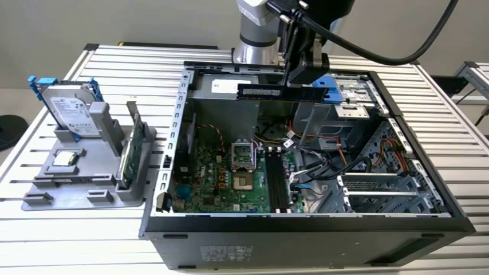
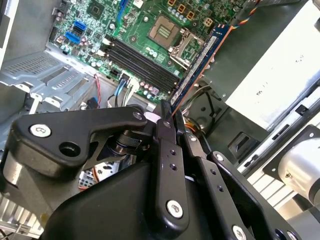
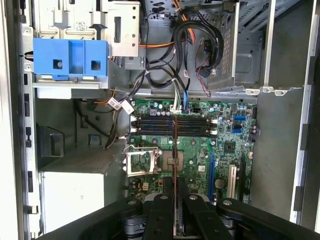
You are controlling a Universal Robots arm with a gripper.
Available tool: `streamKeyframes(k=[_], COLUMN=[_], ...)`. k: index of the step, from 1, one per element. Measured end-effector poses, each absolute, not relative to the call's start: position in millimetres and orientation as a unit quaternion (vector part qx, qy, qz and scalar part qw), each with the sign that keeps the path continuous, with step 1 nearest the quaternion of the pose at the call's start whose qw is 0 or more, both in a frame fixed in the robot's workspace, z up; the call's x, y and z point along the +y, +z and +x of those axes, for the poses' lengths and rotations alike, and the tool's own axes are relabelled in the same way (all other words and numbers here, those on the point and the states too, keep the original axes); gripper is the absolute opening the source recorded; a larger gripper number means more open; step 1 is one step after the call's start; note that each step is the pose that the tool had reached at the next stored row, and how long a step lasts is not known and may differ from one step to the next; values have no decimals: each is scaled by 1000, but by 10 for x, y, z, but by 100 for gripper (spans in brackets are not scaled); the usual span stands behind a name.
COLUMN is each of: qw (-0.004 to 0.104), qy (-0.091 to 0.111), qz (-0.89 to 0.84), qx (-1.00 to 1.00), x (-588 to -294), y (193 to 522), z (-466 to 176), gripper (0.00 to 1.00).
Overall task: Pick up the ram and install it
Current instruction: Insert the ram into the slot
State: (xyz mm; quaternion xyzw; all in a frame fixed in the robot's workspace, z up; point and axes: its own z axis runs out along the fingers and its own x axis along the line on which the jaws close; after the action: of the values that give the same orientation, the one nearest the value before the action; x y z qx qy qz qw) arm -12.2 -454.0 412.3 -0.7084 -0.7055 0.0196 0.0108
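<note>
Ram [image 1: 264, 91] (held level) hangs in the gripper [image 1: 306, 83] above the motherboard [image 1: 229, 183].

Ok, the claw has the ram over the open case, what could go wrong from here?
The ram runs crosswise to the memory slots; lowered like this it likely would not seat. The claw grips it near its middle, but it may still pivot when pressed. Loose cables beside the slots could snag.

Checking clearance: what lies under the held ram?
Under the ram, the motherboard with its memory slots and processor socket. In the first wrist view the tool hides part of the board.
</note>
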Motion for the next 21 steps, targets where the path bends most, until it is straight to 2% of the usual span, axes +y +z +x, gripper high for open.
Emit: streamKeyframes(k=[12, 21], qw=[11, 11], qy=[19, 19], qz=[-729, -729], qx=[-684, -684], x=[-4528, -4363], y=[4121, 4121], z=[-122, -118], gripper=[0, 0])
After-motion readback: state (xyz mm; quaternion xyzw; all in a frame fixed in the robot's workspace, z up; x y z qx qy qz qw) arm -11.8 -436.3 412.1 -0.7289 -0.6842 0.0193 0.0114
